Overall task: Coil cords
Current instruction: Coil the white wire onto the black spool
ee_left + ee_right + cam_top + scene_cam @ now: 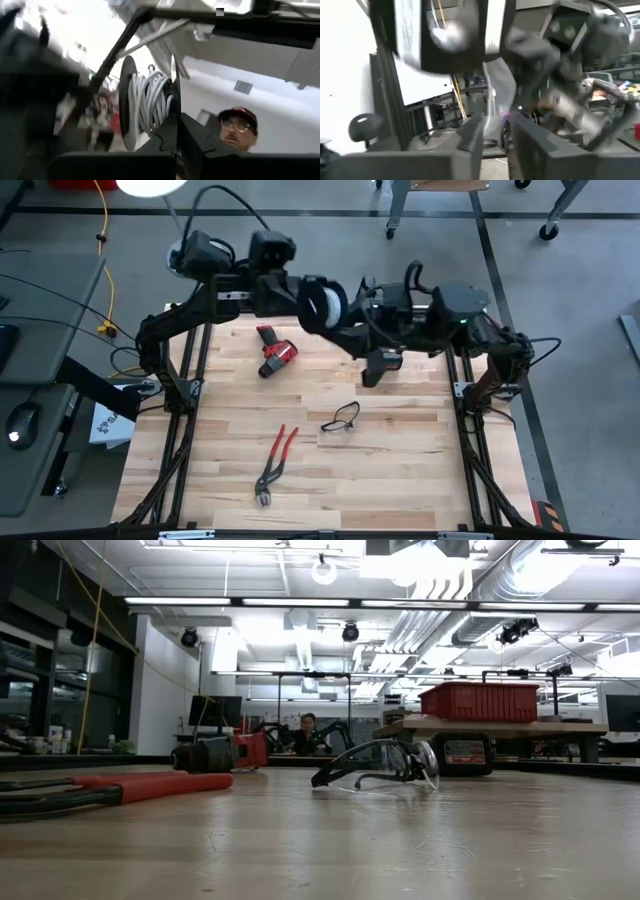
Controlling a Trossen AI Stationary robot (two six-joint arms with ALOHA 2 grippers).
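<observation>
A small black spool (325,305) wound with white cord (147,105) hangs high above the table's far middle. My left gripper (308,301) comes from the left and is shut on it. My right gripper (352,315) reaches in from the right, just beside the spool. Its fingers stand a little apart in the right wrist view (495,131), which is blurred. A pale streak (496,95) runs down toward that gap. Neither gripper shows in the low view. My left gripper pinches one thin black flange of the spool at its rim (176,117) between its two fingers. The spool is lifted clear of the table, standing on edge before the fingers with its windings beside them. My right gripper: whether it touches the cord, I cannot tell through the blur.
On the wooden table lie a red and black drill (275,352), a black and red block (384,363), clear safety glasses (342,417) and red-handled pliers (272,465). A person (237,127) sits beyond the table.
</observation>
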